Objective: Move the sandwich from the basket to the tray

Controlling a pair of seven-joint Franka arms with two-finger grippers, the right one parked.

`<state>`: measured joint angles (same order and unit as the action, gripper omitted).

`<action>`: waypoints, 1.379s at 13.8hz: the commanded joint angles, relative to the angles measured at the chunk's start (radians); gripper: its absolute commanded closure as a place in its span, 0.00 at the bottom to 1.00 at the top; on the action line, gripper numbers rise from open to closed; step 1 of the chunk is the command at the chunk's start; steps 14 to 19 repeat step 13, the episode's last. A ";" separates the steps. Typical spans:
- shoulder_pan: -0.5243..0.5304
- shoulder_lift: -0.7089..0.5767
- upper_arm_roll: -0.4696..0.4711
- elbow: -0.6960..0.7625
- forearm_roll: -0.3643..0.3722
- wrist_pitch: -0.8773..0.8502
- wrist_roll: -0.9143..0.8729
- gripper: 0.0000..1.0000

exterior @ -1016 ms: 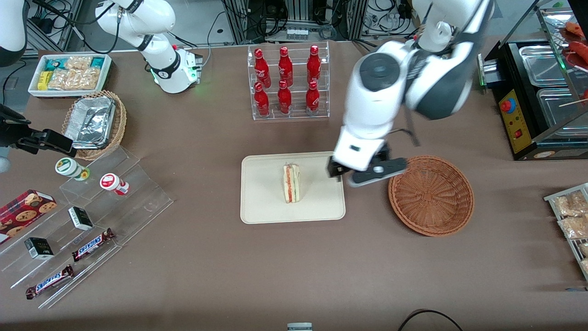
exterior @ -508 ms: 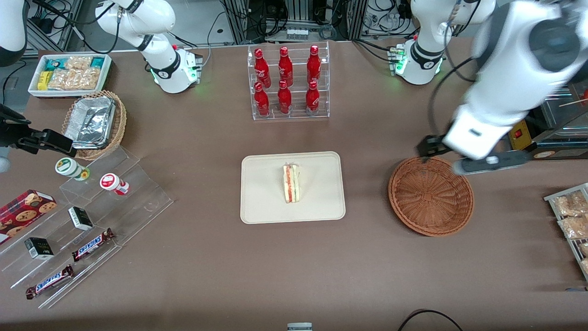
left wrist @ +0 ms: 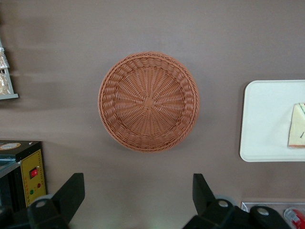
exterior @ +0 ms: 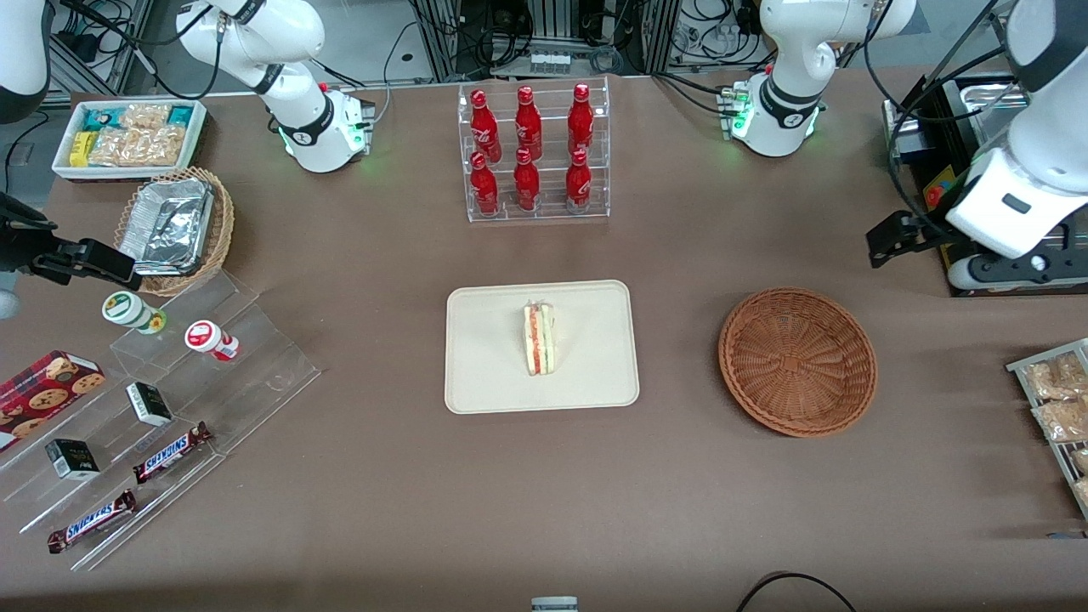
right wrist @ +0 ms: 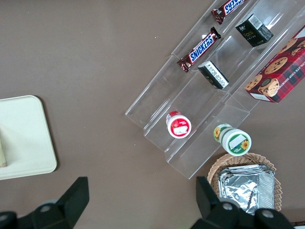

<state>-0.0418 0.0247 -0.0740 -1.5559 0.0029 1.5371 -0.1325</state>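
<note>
Front view: claw has left basket.

We see brown table. Tray at centre, basket beside it toward working arm's end. Bottle rack near edge farthest from front camera. Clear stepped stand, foil-lined wicker basket, snack box toward parked arm's end. Gripper hangs above working arm's end, fingers spread.
</note>
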 commanded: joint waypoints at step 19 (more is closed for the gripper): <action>0.020 -0.062 0.048 -0.018 -0.020 -0.003 0.083 0.00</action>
